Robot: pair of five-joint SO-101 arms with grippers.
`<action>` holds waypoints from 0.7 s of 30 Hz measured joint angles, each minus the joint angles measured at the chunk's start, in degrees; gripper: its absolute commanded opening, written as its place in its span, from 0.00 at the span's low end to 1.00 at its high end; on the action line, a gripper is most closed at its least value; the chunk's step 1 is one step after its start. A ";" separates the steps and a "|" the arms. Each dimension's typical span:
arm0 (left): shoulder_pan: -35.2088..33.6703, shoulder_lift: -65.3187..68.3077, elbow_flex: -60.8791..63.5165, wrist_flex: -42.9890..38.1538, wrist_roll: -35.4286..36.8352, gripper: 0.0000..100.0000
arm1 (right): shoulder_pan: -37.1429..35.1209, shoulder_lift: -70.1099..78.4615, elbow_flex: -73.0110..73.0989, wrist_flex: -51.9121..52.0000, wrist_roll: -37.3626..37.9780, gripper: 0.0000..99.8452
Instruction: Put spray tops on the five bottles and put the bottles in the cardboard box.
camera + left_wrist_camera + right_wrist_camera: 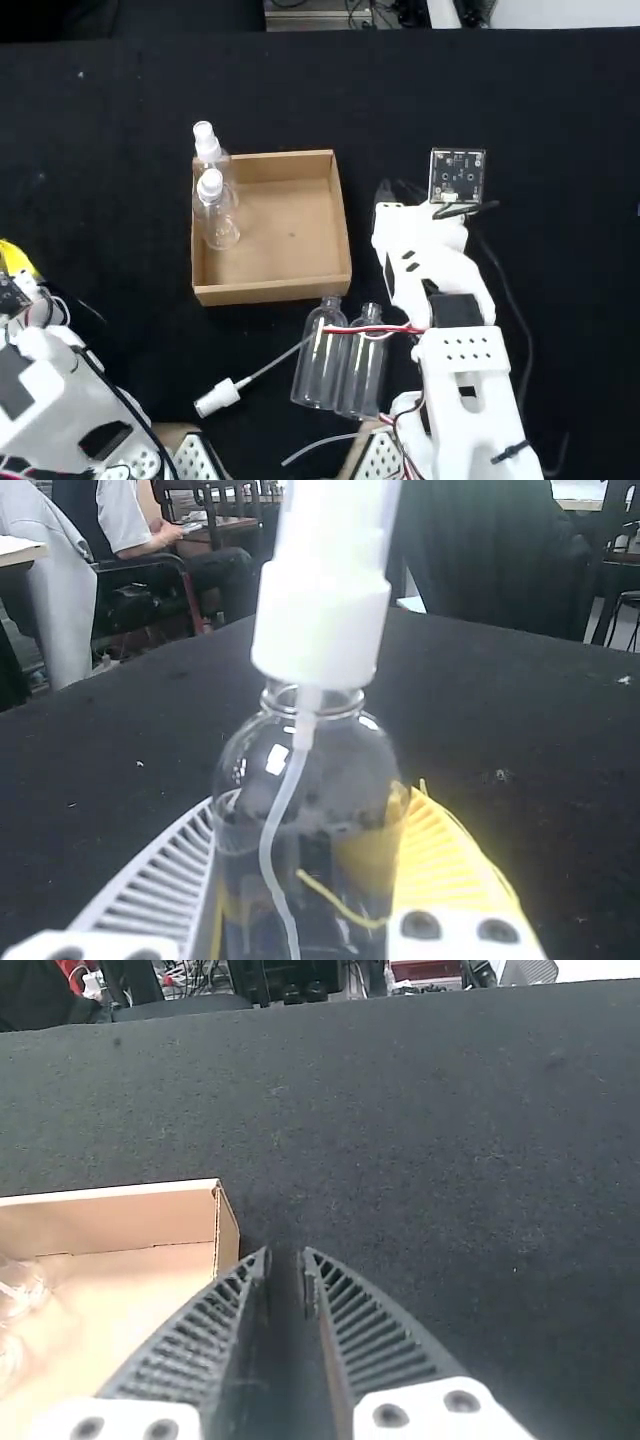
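Observation:
My left gripper (318, 815) is shut on a clear bottle (300, 800) that carries a white spray top (320, 590), its tube hanging inside. That arm sits at the table's near left corner (15, 265). The cardboard box (340, 225) lies mid-table with two capped bottles (215, 205) at its left wall. Two uncapped clear bottles (340, 360) lie side by side in front of the box. A loose spray top (220, 398) with a long tube lies to their left. My right gripper (385, 192) (285, 1255) is shut and empty, just right of the box's far right corner (215, 1220).
A red-and-white cable (370, 330) crosses over the lying bottles near their necks. A small square board (457, 176) stands right of the gripper. Black cloth (500, 100) covers the table.

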State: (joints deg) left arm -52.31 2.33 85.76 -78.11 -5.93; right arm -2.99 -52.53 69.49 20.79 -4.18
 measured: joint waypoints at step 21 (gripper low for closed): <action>-3.34 23.56 -7.30 -18.90 0.00 0.03 | 0.00 0.00 0.00 0.00 0.00 0.03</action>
State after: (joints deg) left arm -55.65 25.89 78.46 -97.01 -5.93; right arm -2.99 -52.53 69.49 20.79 -4.18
